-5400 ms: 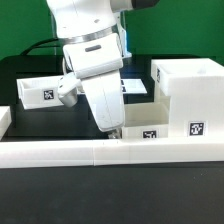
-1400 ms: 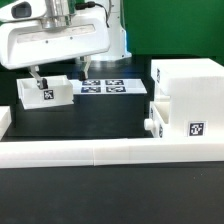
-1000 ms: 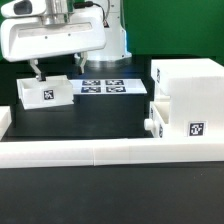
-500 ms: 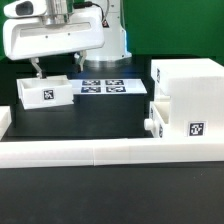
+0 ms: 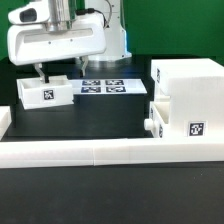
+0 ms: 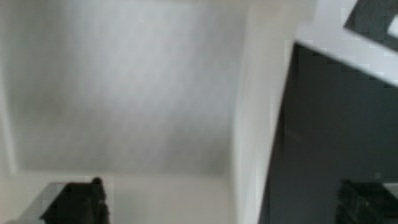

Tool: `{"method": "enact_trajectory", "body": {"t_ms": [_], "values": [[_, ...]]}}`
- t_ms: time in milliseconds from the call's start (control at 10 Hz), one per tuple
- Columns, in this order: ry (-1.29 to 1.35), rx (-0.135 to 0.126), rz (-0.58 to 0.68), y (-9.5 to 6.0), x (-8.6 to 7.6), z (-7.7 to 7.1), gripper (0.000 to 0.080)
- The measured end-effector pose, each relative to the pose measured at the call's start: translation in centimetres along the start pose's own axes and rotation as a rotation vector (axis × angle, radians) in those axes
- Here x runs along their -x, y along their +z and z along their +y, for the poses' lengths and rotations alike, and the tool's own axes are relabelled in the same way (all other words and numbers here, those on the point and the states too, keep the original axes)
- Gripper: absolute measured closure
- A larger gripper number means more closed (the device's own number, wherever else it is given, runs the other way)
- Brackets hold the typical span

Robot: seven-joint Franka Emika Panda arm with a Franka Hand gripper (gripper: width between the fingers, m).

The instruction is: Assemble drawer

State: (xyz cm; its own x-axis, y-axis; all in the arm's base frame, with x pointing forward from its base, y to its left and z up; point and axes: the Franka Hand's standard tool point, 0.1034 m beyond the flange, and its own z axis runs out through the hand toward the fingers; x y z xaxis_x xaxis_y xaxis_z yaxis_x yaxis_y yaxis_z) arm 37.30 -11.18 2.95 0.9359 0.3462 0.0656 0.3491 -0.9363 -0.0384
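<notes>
The large white case [image 5: 188, 85] stands at the exterior view's right, with one knobbed tray [image 5: 168, 127] sitting in its lower part, knob [image 5: 149, 125] facing left. The second tray [image 5: 44, 92], open-topped and tagged, lies on the table at the left. My gripper [image 5: 60, 72] hangs just over this tray's front right part, open and holding nothing. In the wrist view the gripper [image 6: 222, 200] has its dark fingertips [image 6: 80, 200] wide apart. One is over the tray's white inside [image 6: 125, 100] and the other over the black table beyond its wall.
The long low white rail [image 5: 100, 152] runs along the front of the table. The marker board [image 5: 110, 87] lies flat behind the middle, between the left tray and the case. A dark table surface lies between them.
The arm has left the tray by the case and gone to the left tray. Over the last second the hand shifts only slightly over it, fingers still apart.
</notes>
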Motion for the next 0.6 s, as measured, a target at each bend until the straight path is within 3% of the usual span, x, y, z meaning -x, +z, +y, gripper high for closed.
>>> {"method": "enact_trajectory", "body": {"t_ms": [300,400,600], "values": [[0.014,0.017,0.013,2.0,1.5,-0.3,0.0151],[0.020,0.029,0.018,2.3,2.7,-0.1,0.0151],[0.024,0.040,0.028,2.4,2.9,0.1,0.0151]]}}
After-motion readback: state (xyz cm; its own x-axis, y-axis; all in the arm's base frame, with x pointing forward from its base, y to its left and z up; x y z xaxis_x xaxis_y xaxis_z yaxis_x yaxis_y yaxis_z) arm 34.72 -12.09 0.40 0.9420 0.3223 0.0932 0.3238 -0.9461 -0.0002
